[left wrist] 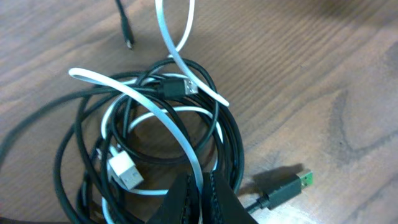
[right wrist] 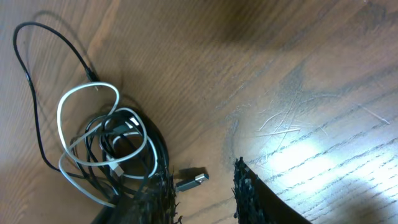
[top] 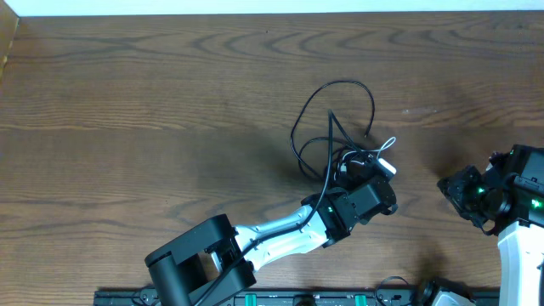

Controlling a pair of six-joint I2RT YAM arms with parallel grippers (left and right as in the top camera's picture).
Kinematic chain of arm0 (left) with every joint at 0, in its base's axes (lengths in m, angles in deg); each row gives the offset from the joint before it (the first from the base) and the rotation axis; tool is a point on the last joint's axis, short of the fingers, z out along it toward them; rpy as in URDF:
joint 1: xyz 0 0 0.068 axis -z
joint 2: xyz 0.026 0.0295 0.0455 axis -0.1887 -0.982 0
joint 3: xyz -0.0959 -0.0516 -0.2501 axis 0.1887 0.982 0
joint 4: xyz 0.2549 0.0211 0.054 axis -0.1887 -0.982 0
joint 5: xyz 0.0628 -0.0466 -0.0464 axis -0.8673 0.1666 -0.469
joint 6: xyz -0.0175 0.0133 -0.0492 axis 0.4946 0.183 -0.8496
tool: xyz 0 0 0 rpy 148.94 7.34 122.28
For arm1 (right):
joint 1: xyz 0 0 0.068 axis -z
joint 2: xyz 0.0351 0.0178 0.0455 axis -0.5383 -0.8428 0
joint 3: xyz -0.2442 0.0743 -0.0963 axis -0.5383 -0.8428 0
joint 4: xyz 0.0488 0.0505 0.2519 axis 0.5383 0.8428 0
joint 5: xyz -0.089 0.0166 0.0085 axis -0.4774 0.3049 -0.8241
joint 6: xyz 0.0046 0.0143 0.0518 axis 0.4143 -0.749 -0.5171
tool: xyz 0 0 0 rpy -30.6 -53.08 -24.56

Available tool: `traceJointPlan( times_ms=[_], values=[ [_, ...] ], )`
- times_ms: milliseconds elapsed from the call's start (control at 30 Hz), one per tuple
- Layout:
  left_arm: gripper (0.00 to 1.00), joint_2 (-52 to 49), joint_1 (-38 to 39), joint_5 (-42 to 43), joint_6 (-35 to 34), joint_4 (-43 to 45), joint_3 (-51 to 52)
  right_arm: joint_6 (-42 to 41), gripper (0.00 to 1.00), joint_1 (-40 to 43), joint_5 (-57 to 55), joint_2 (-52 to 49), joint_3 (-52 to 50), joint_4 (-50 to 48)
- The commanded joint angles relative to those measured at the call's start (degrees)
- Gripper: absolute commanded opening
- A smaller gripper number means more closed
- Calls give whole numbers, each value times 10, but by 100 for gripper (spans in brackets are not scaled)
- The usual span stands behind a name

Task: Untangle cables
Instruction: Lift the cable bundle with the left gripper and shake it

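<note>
**Left gripper** — fingers pressing together and apparently pinching the white cable, which is running down into the tips. The tangle is lying directly ahead of it on the wood-grain table, with 1 free black loop stretching away toward the far edge. Thin, glossy black cables are coiling round the flatter white one, and a green-tipped plug is lying just beside them.

**Right gripper** — jaws standing apart and holding nothing, well apart from the tangle, so the left arm is the nearer.
</note>
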Motion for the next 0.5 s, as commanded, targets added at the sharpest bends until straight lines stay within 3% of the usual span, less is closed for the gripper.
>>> traceJointPlan(
  times_ms=[0,233,367,467],
  values=[
    [8,-5,0,-46,6,11,4,9,30,3,-4,5,10,5],
    [8,63,0,-80,6,-2,4,9,28,3,-4,5,10,18],
    [8,144,-2,-80,6,-34,4,11,16,-1,-4,5,10,40],
    [7,206,-14,-79,5,-63,4,36,16,-10,10,5,10,57]
  ],
)
